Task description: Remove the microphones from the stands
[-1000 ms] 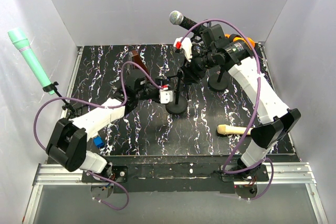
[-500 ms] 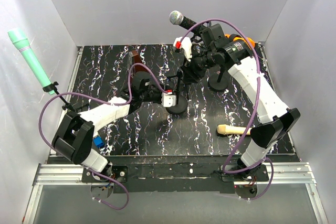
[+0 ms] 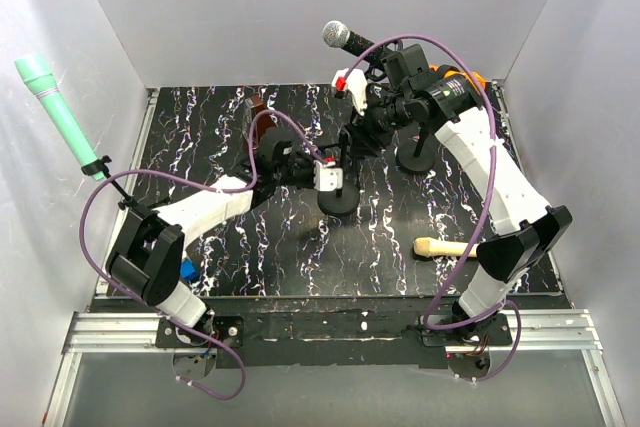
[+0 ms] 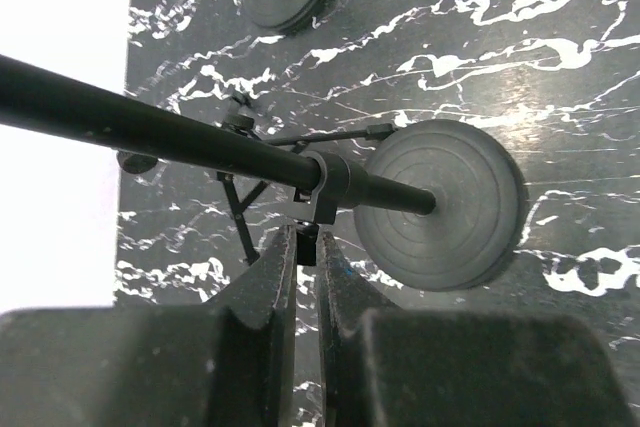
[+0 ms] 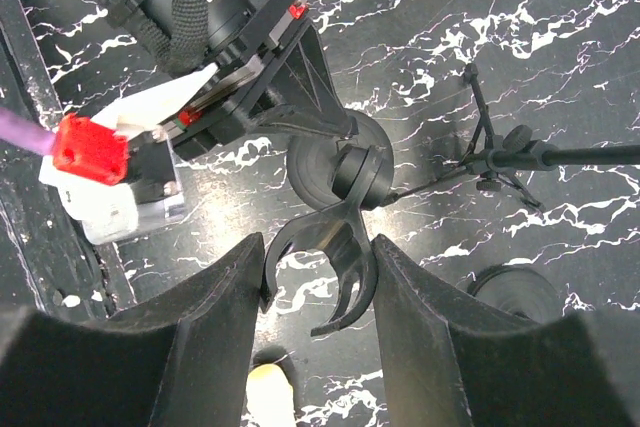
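Now | left jaws: clenched beside stand pole (image 4: 150,125) | right jaws: grasping mic clip (image 5: 335,225)

The middle of the table (image 3: 300,257) is taken up by the stand (image 3: 337,202). The left gripper (image 4: 305,239) is set just beside its pole on the left, jaws drawn together, and its clip (image 5: 312,224) is pinched from above by the right gripper (image 5: 320,252). The far right corner is crowded by a second round base (image 3: 415,155). Open room is left along the near edge, bounded by a cream microphone (image 3: 440,246) toward the right edge and a blue object (image 3: 185,270) at the near left corner.
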